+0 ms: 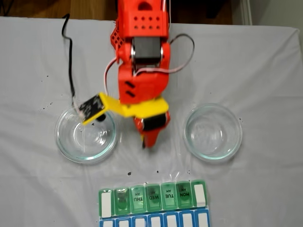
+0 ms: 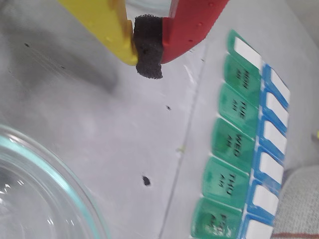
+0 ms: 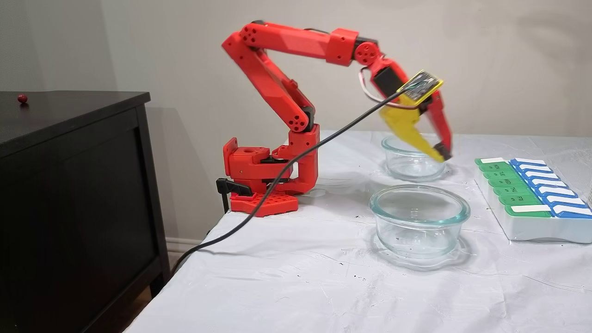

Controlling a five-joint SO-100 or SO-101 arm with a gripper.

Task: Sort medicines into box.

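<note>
- In a fixed view from above, the gripper (image 1: pixel 148 142) points down between two glass dishes (image 1: pixel 86 135); the box (image 1: pixel 154 196) lies at its 6 o'clock, well apart.
- In the wrist view, the yellow and red fingers (image 2: pixel 192 27) press together on a black foam pad (image 2: pixel 148 47); no pill seems pinched, though the pad hides the gap. The box (image 2: pixel 234 149) lies at 4 o'clock.
- In a fixed view from the side, the gripper (image 3: pixel 443 155) hangs at the far dish's rim, the box (image 3: pixel 527 194) at 4 o'clock. A dark red ball (image 3: pixel 21 98) sits on the black cabinet (image 3: pixel 69 185).
</note>
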